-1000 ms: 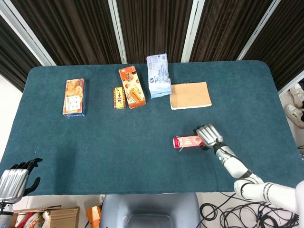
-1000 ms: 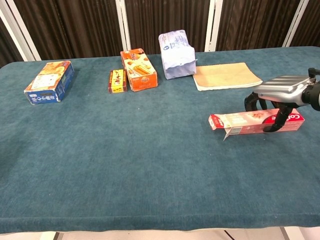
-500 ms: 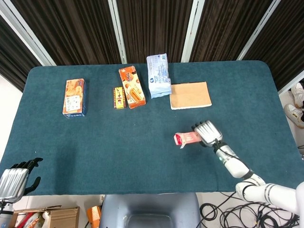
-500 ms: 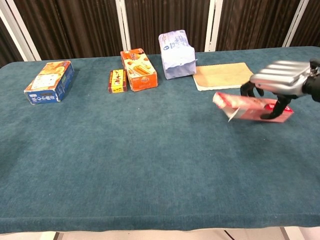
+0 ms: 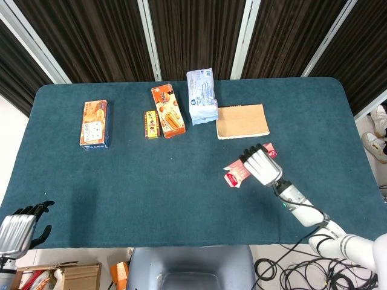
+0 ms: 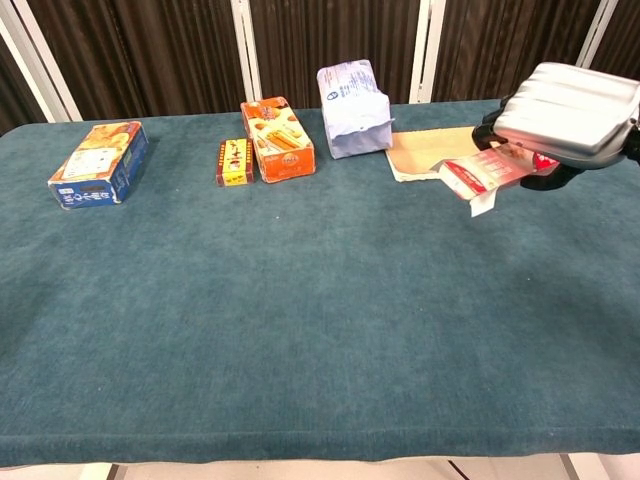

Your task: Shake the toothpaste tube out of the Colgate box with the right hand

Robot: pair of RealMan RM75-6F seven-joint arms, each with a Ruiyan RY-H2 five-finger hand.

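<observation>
Dark curtains with pale uprights close off the far side, and a teal cloth covers the table (image 5: 181,181). Along the far part lie a blue and orange snack box (image 5: 95,124) at the left, a small yellow box (image 5: 152,124) just beside an orange biscuit box (image 5: 168,110), then a pale blue packet (image 5: 202,96) and a tan notebook (image 5: 242,121).

Over the right side of the table the right hand (image 5: 262,165) holds the Colgate box (image 6: 487,173) clear of the cloth, its fingers curled around the box's middle and rear part. From the chest view the box points left and hangs with that end a little lower, the end flap (image 6: 482,203) dangling open. No toothpaste tube shows at the mouth; I can't tell how far inside it sits.

The left hand (image 5: 18,231) rests off the near left corner of the table, holding nothing that I can see; its fingers are half open, with the thumb held apart.

I'd judge the box a light, thin carton, stiff along its length but easy to crush across its faces. Squeezed hard, its walls would pinch the tube inside and keep it from sliding. The better hold is toward the closed end, firm on the edges, not the broad faces, leaving the open mouth free. The glossy card looks slippery, so a sharp shake could throw the whole box.
</observation>
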